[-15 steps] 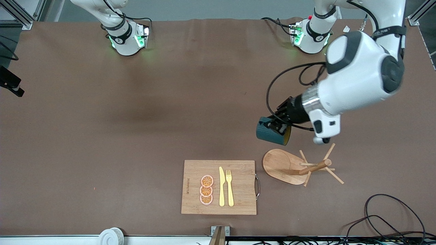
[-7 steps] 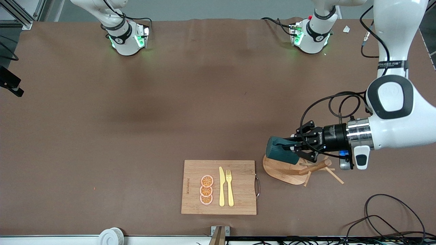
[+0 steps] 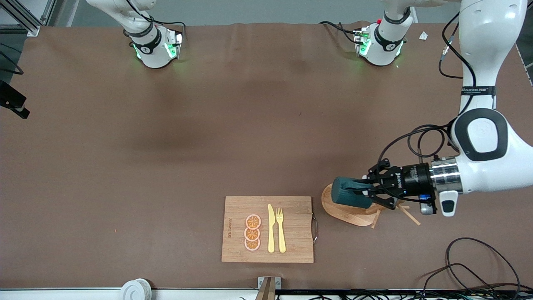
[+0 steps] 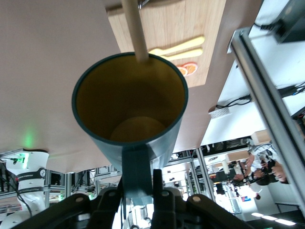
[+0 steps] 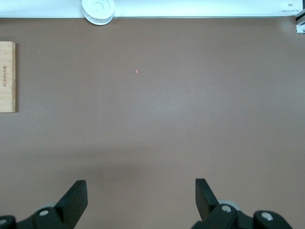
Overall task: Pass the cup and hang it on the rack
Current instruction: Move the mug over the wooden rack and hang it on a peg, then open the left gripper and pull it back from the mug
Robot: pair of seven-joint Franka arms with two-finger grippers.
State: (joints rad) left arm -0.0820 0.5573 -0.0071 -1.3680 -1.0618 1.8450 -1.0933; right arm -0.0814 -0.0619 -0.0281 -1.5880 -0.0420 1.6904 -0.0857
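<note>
The cup (image 3: 347, 192), dark teal with a mustard-yellow inside, lies on its side in the air over the rack's oval base (image 3: 338, 211). My left gripper (image 3: 367, 191) is shut on its handle. In the left wrist view the cup (image 4: 128, 102) opens toward the camera. One thin peg of the rack (image 4: 135, 28) crosses its rim, and the left gripper (image 4: 139, 180) pinches the handle. The gripper hides the rack's post and most pegs in the front view. My right gripper (image 5: 140, 187) hangs open over bare table, holding nothing, and the right arm waits.
A wooden cutting board (image 3: 268, 229) with a yellow knife, a fork and three orange slices lies beside the rack, toward the right arm's end. Black cables (image 3: 470, 266) coil near the front edge at the left arm's end. A white roll (image 3: 135, 289) sits at the front edge.
The left arm swung the cup toward the front camera and down, from above bare table to over the rack's base, turning the wrist nearer level. The right gripper stayed still.
</note>
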